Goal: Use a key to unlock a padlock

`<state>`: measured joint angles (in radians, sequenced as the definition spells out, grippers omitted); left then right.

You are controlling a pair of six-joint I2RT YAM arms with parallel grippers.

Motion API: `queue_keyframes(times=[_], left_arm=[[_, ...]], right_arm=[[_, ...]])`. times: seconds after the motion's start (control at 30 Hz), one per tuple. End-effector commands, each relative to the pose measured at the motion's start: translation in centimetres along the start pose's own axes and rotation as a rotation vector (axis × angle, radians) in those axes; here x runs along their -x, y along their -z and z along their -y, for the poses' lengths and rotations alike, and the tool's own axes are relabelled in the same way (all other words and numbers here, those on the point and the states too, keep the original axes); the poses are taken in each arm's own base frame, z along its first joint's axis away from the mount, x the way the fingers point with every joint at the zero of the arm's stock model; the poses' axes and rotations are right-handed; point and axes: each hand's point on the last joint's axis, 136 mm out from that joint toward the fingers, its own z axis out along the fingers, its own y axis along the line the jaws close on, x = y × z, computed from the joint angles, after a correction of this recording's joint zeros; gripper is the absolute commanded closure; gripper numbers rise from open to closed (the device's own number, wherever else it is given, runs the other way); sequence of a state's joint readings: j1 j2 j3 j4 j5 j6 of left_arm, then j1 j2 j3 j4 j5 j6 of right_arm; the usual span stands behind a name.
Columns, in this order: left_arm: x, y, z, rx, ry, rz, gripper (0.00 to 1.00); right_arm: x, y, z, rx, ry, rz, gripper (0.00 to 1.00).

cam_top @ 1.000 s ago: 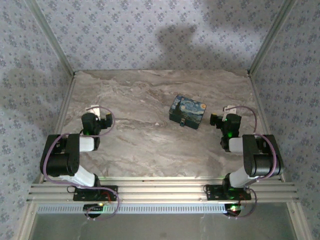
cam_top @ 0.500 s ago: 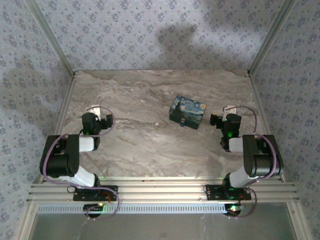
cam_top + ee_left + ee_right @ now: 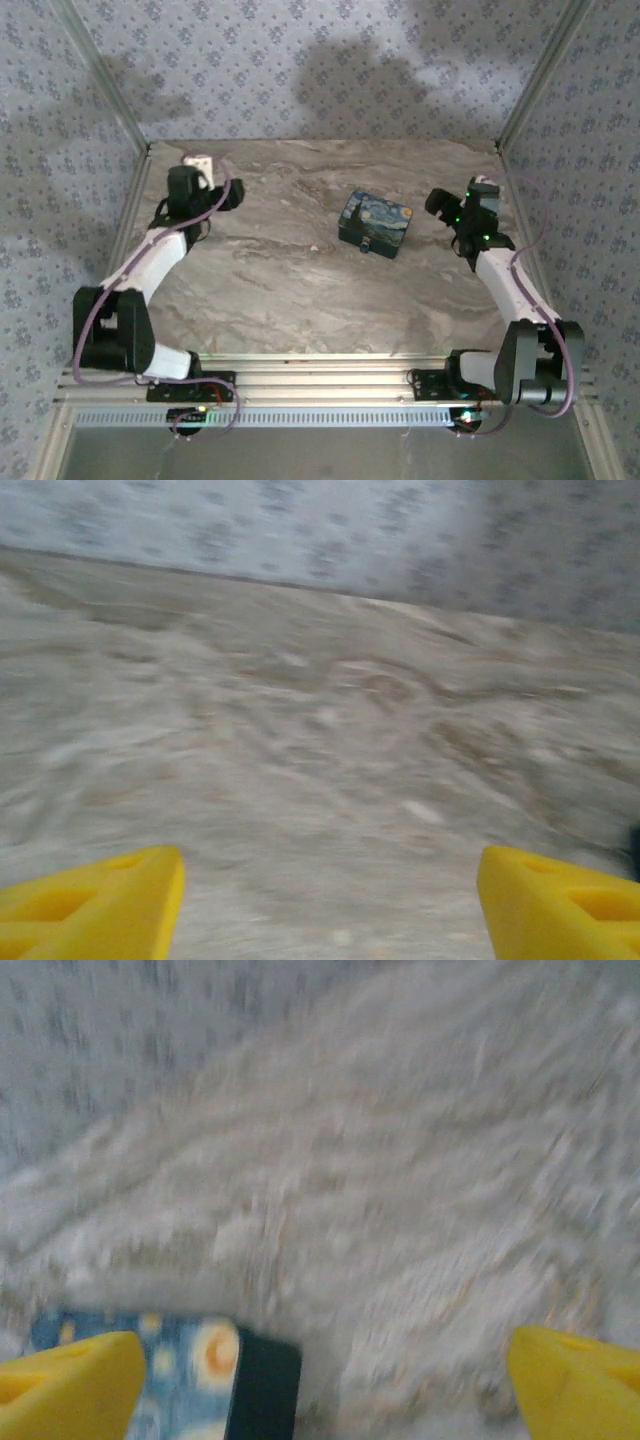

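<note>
A chunky box with a blue-and-yellow night-sky print lies flat on the marble table right of centre. The small padlock sits against its near edge. My right gripper (image 3: 441, 204) hovers just right of the box, pointing toward it. In the right wrist view the right gripper (image 3: 325, 1385) is open and empty, with a corner of the box (image 3: 190, 1375) beside its left fingertip (image 3: 70, 1380). My left gripper (image 3: 224, 196) is over the far left of the table, well away from the box. Seen from the wrist, the left gripper (image 3: 330, 900) is open over bare marble.
Patterned walls (image 3: 320, 70) and metal corner posts close in the table on three sides. The marble table top (image 3: 290, 290) runs from the box to the arm bases (image 3: 190, 385).
Both arms have unfolded from their tucked poses and reached toward the far side of the table. The right gripper now sits beside the box. The box has not moved.
</note>
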<state>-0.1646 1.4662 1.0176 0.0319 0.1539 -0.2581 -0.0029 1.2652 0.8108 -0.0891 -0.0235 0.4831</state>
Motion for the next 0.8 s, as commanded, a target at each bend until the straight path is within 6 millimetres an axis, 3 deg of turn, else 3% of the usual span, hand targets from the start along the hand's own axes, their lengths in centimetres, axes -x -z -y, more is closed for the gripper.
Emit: queue_keyframes(times=[0.0,0.13,0.27,0.4,0.53,0.57,0.77], left_arm=[[-3.6,-2.6,6.7,-0.207,0.082,-0.242,0.33],[-6.0,-6.6,14.1,-0.328,0.034,-0.385,0.34],[-8.3,-10.0,18.0,-0.379,0.032,-0.467,0.34],[-10.1,-12.6,18.2,-0.364,0.071,-0.525,0.34],[-11.0,-13.3,19.3,-0.433,0.105,-0.552,0.35],[-11.2,-13.4,19.4,-0.437,0.110,-0.558,0.35],[-12.1,-13.5,18.3,-0.448,0.140,-0.585,0.35]], right_arm=[[-6.8,-1.0,-1.1,0.034,-0.135,-0.305,0.15],[-8.3,-2.4,-3.8,0.074,-0.098,-0.395,0.16],[-9.4,-3.9,-5.4,0.082,-0.059,-0.470,0.14],[-10.0,-5.5,-6.1,0.077,-0.042,-0.535,0.14],[-10.5,-7.0,-7.6,0.111,-0.004,-0.592,0.21],[-9.6,-7.6,-9.1,0.144,0.022,-0.581,0.23],[-10.3,-10.2,-13.9,0.218,0.114,-0.644,0.29]])
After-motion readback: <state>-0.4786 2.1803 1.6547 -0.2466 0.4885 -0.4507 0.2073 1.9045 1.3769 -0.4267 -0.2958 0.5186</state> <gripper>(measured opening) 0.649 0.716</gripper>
